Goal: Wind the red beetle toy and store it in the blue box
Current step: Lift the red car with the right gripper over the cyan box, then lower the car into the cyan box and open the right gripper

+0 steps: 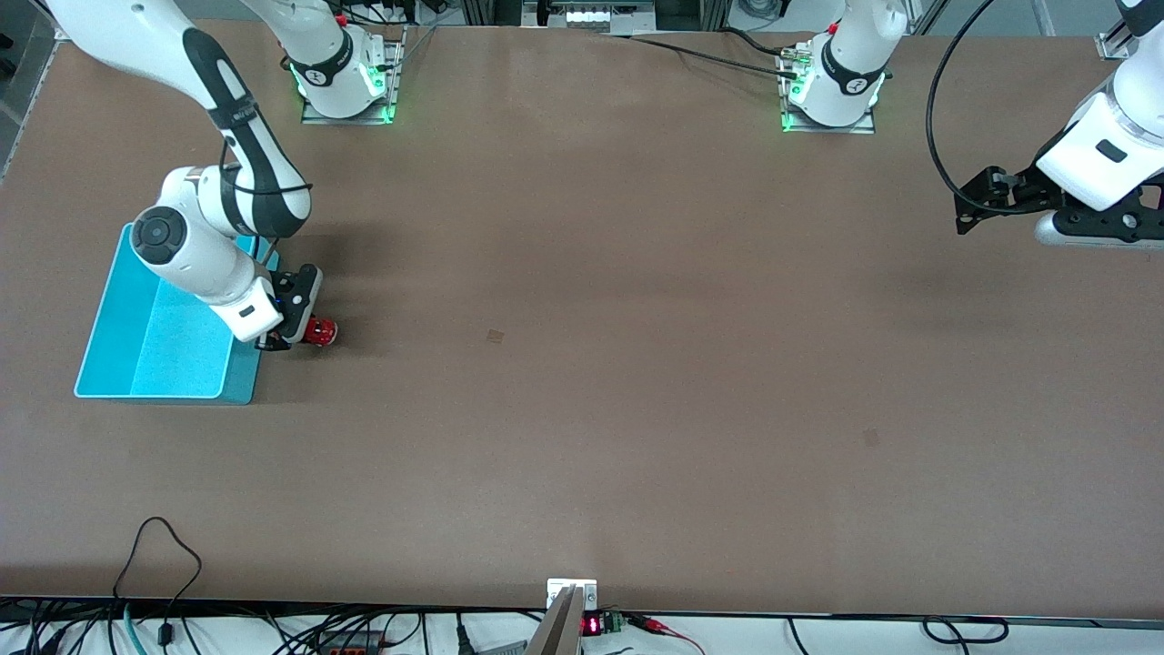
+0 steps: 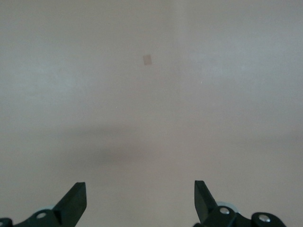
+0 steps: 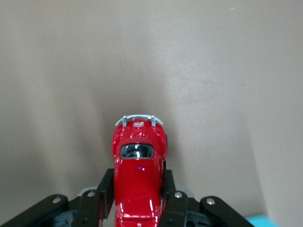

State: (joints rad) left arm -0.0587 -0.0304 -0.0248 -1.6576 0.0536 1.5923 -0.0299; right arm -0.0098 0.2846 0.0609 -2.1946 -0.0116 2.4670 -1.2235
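So the blue box [image 1: 155, 350] sits at the right arm's end of the table [image 1: 582, 364], and the red beetle toy [image 1: 320, 332] is held above the table just beside the box wall. The right gripper [image 1: 289, 337] is clamped on the beetle's sides, lifting it off the surface. Next it probably needs a short carry over the box rim. The left gripper [image 2: 139, 201] hangs spread open over bare table, just waiting

Glossy red beetle toy [image 3: 138, 179]; smooth plastic blue box [image 1: 118, 341]; matt table [image 1: 637, 364].
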